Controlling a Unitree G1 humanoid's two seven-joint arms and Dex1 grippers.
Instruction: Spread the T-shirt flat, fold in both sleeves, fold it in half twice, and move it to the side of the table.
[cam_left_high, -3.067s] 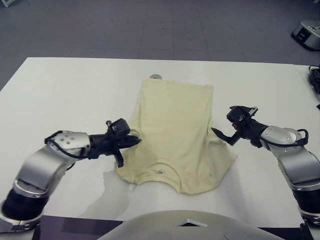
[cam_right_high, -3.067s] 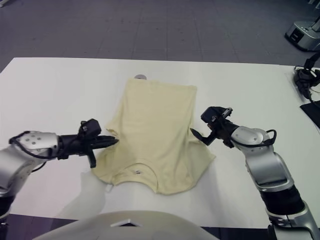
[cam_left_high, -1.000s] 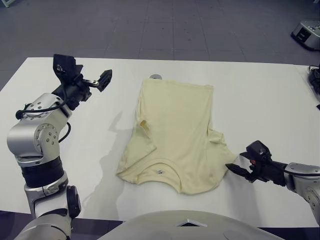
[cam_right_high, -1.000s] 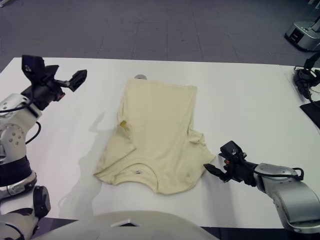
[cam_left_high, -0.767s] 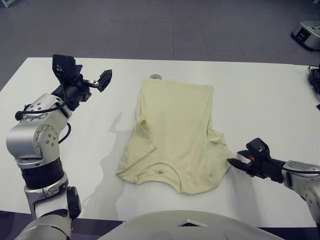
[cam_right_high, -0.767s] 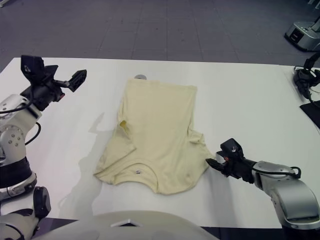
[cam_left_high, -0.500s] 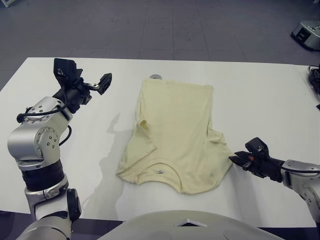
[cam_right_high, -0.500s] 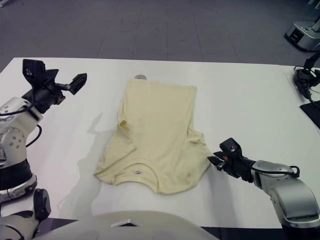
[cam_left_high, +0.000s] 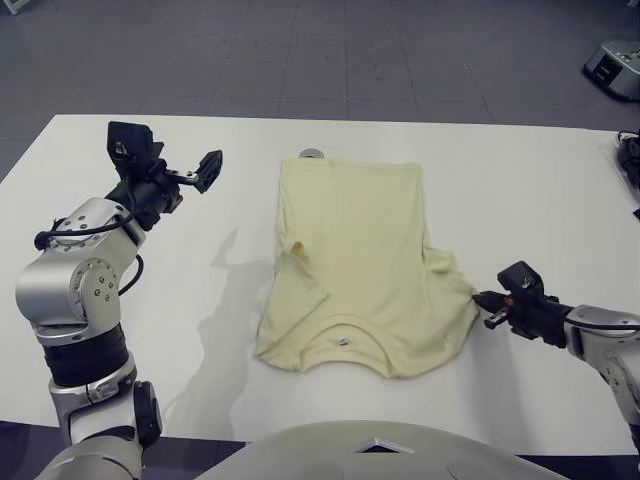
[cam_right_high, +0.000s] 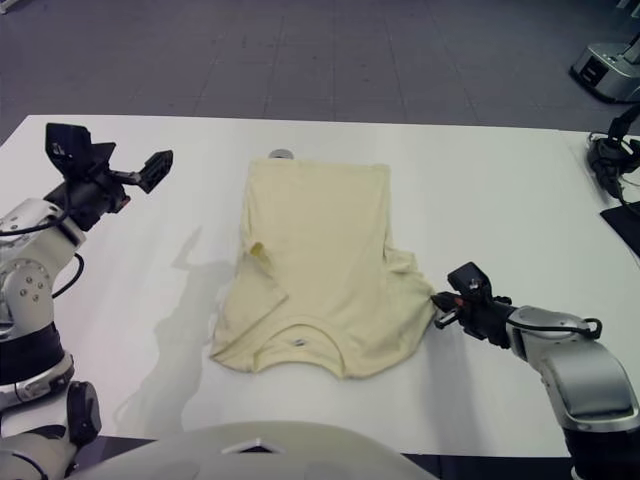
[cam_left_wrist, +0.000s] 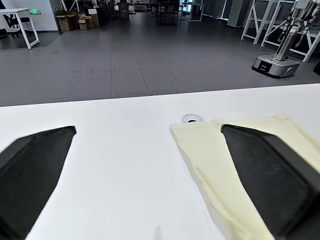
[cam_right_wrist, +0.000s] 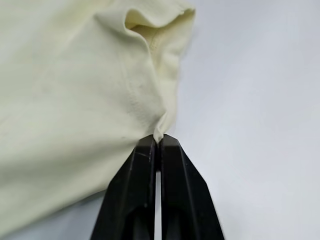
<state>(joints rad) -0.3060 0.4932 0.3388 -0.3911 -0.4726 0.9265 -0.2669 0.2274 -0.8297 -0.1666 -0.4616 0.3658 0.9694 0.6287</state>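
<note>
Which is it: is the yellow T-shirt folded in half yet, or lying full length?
Full length, not halved. The T-shirt lies with its collar at the near end and hem at the far end; the right gripper pinches its edge.

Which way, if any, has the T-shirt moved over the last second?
Yes. The T-shirt slid at its collar end toward the robot's right, pulled by the right gripper; its far hem beside the round table fitting stayed put.
</note>
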